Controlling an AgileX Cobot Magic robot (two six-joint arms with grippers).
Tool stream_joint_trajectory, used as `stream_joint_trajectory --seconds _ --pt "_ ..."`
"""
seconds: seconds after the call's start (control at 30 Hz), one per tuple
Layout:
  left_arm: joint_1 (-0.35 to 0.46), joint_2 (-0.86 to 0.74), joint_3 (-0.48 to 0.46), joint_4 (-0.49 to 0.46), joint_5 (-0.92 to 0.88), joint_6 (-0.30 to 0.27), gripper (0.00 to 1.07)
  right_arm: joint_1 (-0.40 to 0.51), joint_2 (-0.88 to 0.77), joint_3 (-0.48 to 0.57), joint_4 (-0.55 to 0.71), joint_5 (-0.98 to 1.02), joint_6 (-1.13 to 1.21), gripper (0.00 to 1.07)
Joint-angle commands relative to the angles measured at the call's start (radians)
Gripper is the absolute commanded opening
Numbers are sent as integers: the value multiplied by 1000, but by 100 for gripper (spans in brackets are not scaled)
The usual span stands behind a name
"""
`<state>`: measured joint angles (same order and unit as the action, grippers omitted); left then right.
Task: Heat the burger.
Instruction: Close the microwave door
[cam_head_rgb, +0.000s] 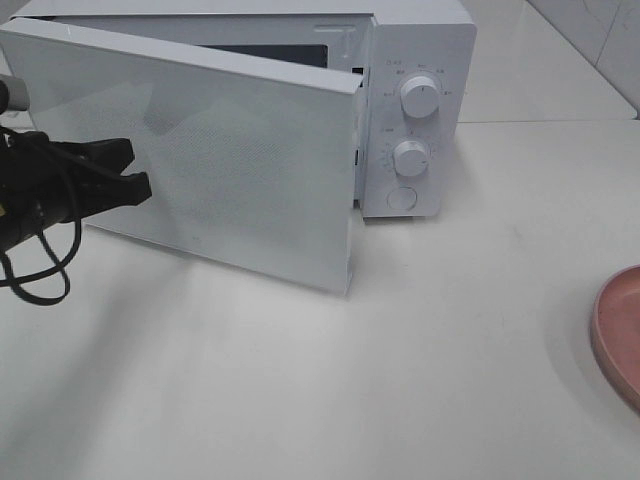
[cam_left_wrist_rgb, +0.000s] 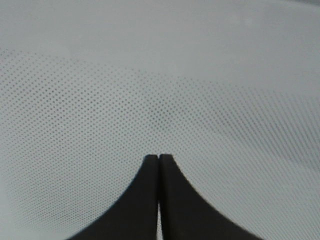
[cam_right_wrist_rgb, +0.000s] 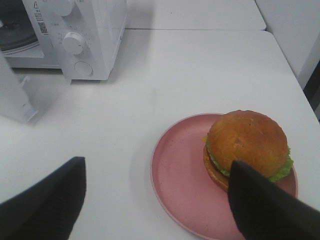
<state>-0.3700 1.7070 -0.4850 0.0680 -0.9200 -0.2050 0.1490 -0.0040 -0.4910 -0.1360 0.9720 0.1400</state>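
Right gripper (cam_right_wrist_rgb: 155, 200): nearest us, we see its two black fingers spread wide, holding nothing, above the table near the plate.
Burger (cam_right_wrist_rgb: 246, 145): glossy golden-brown bun, green lettuce frill, a bit of yellow cheese; we find it on the pink plate (cam_right_wrist_rgb: 175, 170), toward one side.
Left gripper (cam_head_rgb: 135, 170): we see it clenched, tips together against the dotted face of the microwave door (cam_head_rgb: 230, 170).
Microwave (cam_head_rgb: 420, 60): door swung partly open.
Table (cam_head_rgb: 400, 380): white, bare between door and plate; we see the plate cut by the high view's right edge.
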Motion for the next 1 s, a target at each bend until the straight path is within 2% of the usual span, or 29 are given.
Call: stream_joint_trajectory --seconds 0.03,0.2,0.4,0.67,0.7,0.8,0.87,1.0 --pt "-45 29 -50 -81 -9 10 0 -7 -27 3 0 -8 6 76" --pt "-103 79 -127 -135 0 49 0 -7 -27 3 0 -8 6 76" --pt "-162 146 -249 -165 41 49 0 -7 -27 3 0 -8 6 76" --pt "-218 207 -365 -179 72 52 0 -7 -27 3 -1 -8 6 76" --pt "-230 216 -394 -204 93 78 0 -7 -27 3 -1 -8 6 76" --pt "-236 223 -409 -220 102 97 0 -7 -27 3 -1 -8 6 76" --pt "-250 237 -443 -250 104 134 0 -7 -27 3 -1 -8 6 76" --pt "-250 260 -494 -254 121 138 0 -7 -27 3 -1 -8 6 76"
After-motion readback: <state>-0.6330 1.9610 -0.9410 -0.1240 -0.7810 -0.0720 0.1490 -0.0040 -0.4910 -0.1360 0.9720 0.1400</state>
